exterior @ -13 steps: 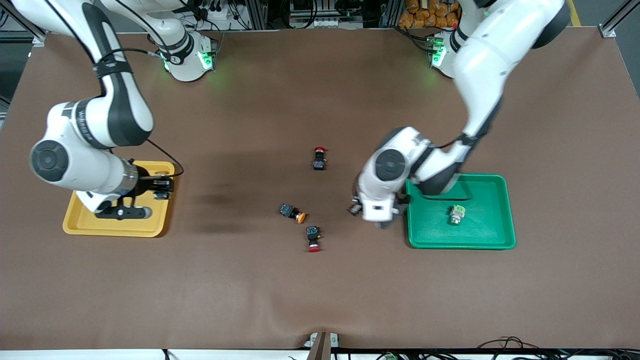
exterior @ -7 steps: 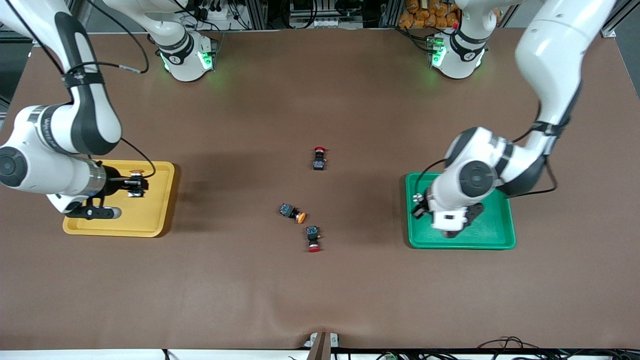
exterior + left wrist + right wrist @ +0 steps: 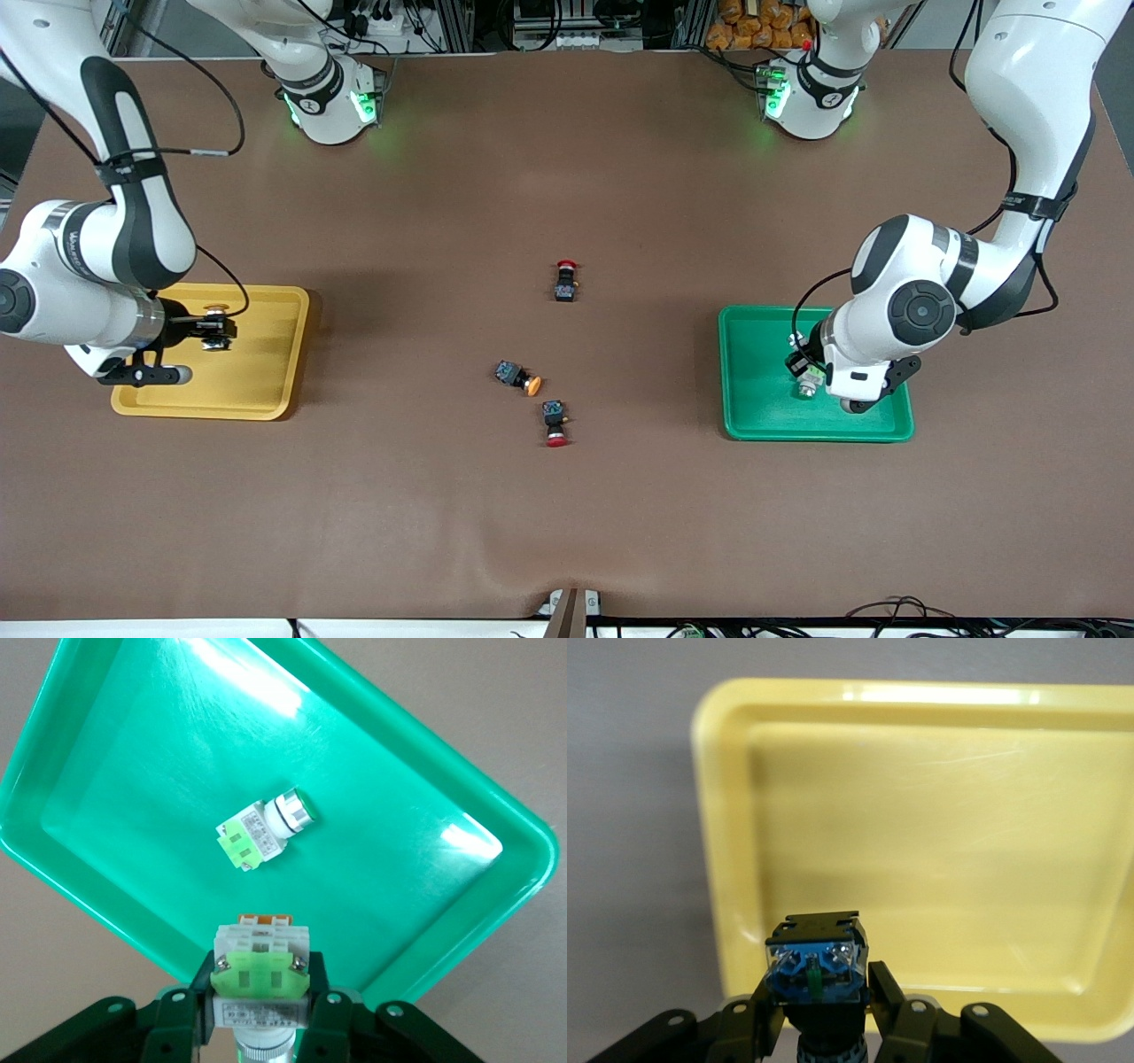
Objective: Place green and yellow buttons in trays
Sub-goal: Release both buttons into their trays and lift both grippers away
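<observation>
My left gripper (image 3: 800,353) hangs over the green tray (image 3: 762,354), shut on a whitish-grey green button (image 3: 261,979). A second green button (image 3: 264,828) lies on its side in that tray, partly hidden by the hand (image 3: 808,385) in the front view. My right gripper (image 3: 215,326) is over the yellow tray (image 3: 257,372), shut on a black-bodied yellow button (image 3: 815,970) whose orange cap (image 3: 213,308) shows from the front. Nothing lies in the part of the yellow tray (image 3: 939,815) that shows. Another yellow button (image 3: 518,377) lies on the mat mid-table.
Two red-capped black switches lie on the brown mat. One (image 3: 566,281) is farther from the front camera than the loose yellow button, the other (image 3: 555,422) nearer. The arm bases stand along the table's back edge.
The left arm swung from beside the green tray's edge to over its middle, carrying its button. The right arm drifted toward its own end of the table, still over the yellow tray.
</observation>
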`<state>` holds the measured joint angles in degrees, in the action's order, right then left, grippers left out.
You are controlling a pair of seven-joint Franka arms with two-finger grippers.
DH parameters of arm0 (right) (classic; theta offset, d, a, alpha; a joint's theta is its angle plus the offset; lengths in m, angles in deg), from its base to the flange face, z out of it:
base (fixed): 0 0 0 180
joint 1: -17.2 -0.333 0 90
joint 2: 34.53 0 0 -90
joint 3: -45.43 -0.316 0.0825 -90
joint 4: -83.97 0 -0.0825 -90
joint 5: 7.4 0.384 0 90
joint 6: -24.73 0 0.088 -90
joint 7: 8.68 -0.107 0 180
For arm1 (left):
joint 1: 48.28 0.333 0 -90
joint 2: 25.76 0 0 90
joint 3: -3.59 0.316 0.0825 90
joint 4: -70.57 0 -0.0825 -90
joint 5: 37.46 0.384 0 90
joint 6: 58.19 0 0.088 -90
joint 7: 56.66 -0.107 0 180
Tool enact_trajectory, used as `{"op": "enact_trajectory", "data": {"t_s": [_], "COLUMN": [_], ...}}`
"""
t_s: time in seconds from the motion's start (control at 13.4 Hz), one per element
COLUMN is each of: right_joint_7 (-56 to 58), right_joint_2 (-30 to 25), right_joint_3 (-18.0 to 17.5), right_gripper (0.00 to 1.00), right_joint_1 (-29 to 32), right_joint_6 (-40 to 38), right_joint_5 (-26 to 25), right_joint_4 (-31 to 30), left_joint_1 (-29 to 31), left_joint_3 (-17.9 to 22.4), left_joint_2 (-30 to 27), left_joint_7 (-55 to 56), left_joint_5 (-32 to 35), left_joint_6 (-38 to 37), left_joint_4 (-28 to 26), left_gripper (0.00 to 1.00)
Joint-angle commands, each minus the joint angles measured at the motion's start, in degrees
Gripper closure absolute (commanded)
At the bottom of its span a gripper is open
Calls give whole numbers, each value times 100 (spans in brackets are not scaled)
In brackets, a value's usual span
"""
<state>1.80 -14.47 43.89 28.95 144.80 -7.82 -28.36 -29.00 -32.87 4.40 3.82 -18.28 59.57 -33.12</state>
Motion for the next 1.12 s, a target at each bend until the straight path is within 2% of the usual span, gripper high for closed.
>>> {"op": "enact_trajectory", "data": {"t_s": [0.0,0.37,0.82,0.89,0.97,1.04], "right_joint_7": [584,1841,1869,1939,2105,2159], "right_joint_2": [119,779,991,1025,1078,1087], "right_joint_3": [-110,-119,-119,-128,-119,-128], "right_gripper": [100,100,100,75,17,2], "right_joint_1": [450,1136,1234,1251,1304,1322], "right_joint_6": [297,1150,1203,1203,1203,1168], "right_joint_5": [-116,-107,-107,-90,-29,-19], "right_joint_4": [-158,-158,-158,-149,-97,-44], "left_joint_1": [93,225,146,138,111,111], "left_joint_3": [-80,-80,-80,-80,-71,-80], "left_joint_2": [-159,69,323,376,438,491], "left_joint_7": [-115,-458,-459,-459,-450,-450], "left_joint_5": [15,15,15,33,33,33], "left_joint_6": [54,388,581,625,712,792], "left_joint_4": [-187,-257,-310,-301,-292,-283], "left_gripper": [100,100,100,100,100,98]}}
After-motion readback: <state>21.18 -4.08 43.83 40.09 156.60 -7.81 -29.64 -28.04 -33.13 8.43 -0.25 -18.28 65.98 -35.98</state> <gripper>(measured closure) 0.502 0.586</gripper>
